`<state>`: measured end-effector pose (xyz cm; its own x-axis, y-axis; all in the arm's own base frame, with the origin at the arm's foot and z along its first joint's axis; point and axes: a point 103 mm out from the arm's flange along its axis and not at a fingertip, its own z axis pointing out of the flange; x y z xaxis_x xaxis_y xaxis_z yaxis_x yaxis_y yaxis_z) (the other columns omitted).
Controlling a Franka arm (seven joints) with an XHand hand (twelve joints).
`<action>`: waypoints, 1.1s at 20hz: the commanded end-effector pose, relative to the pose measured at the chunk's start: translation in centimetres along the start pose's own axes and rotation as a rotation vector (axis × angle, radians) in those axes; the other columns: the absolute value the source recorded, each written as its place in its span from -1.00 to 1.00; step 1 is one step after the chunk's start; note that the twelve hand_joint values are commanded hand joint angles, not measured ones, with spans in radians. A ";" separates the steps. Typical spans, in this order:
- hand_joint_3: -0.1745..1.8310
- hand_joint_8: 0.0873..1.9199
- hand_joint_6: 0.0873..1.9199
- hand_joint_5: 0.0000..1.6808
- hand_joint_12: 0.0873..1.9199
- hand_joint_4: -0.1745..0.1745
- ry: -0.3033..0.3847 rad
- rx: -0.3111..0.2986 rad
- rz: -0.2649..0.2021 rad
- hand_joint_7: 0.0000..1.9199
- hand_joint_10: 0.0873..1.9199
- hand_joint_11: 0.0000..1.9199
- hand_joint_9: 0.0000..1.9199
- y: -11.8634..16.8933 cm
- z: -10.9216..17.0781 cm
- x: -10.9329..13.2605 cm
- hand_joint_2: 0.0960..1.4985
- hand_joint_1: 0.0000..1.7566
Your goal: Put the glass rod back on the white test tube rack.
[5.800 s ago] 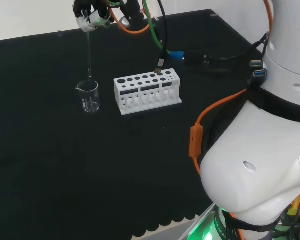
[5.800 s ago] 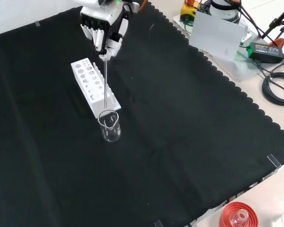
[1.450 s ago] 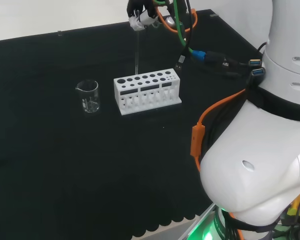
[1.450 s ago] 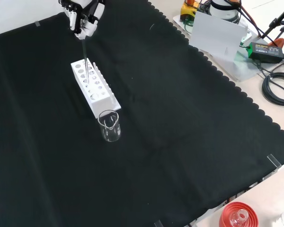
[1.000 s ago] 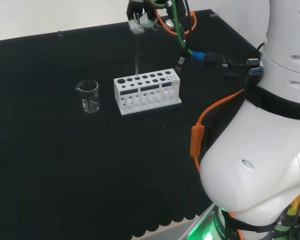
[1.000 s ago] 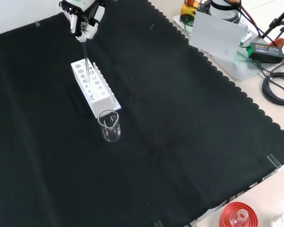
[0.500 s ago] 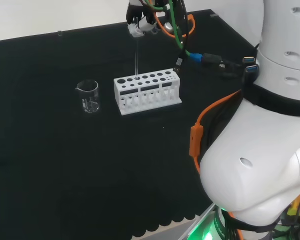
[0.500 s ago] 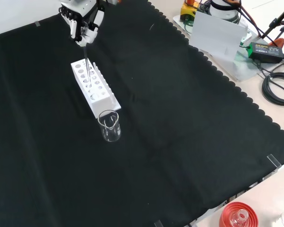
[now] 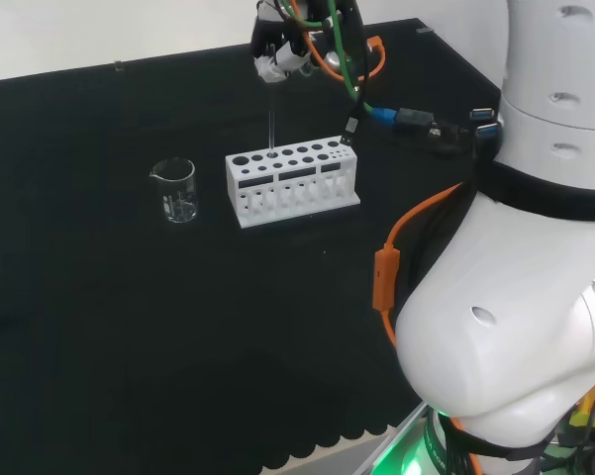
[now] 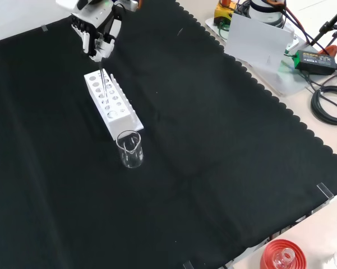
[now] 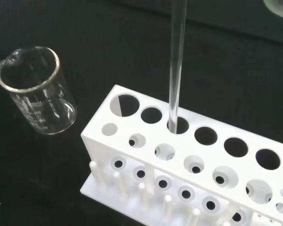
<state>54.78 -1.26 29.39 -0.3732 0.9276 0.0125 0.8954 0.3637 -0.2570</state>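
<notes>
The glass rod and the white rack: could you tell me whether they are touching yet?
Cannot tell. In the wrist view the glass rod reaches a hole in the white rack, but contact with the rim isn't plain.

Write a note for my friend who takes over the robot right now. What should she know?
Hand: shut on the rod, holding it upright by its top end.
Rod: its lower end is right at a hole in the back row of the rack, as the wrist view shows; whether it is inside yet is hard to tell.
Beaker: stands beside the rack, apart from it.
Done: rod lined up over the rack.
Left: lower it into the hole, let go, pull the hand away.
</notes>
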 end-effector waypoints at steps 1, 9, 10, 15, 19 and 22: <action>-1.00 -0.44 0.02 0.18 -0.24 -1.00 0.013 -0.008 -0.016 0.63 -0.71 0.74 0.85 0.6 0.4 -0.2 0.57 0.33; -1.00 -0.45 0.03 0.18 -0.24 -1.00 0.013 0.009 -0.017 0.63 -0.71 0.74 0.85 1.4 1.1 -0.8 0.57 0.33; -1.00 -0.45 0.03 0.18 -0.24 -1.00 0.012 0.011 -0.017 0.63 -0.71 0.74 0.85 1.6 1.3 -0.9 0.57 0.33; -1.00 -0.45 0.03 0.18 -0.24 -1.00 0.012 0.022 -0.015 0.63 -0.71 0.74 0.85 1.8 2.1 -1.1 0.57 0.33; -1.00 -0.45 0.03 0.18 -0.24 -1.00 0.014 0.035 -0.018 0.64 -0.71 0.74 0.84 2.1 3.1 -1.2 0.57 0.33; -1.00 -0.45 0.03 0.18 -0.24 -1.00 0.017 0.043 -0.020 0.64 -0.71 0.74 0.84 2.0 3.5 -1.2 0.57 0.33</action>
<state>56.28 -1.83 25.85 -0.3850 0.9224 0.0320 0.8789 0.3770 -0.2922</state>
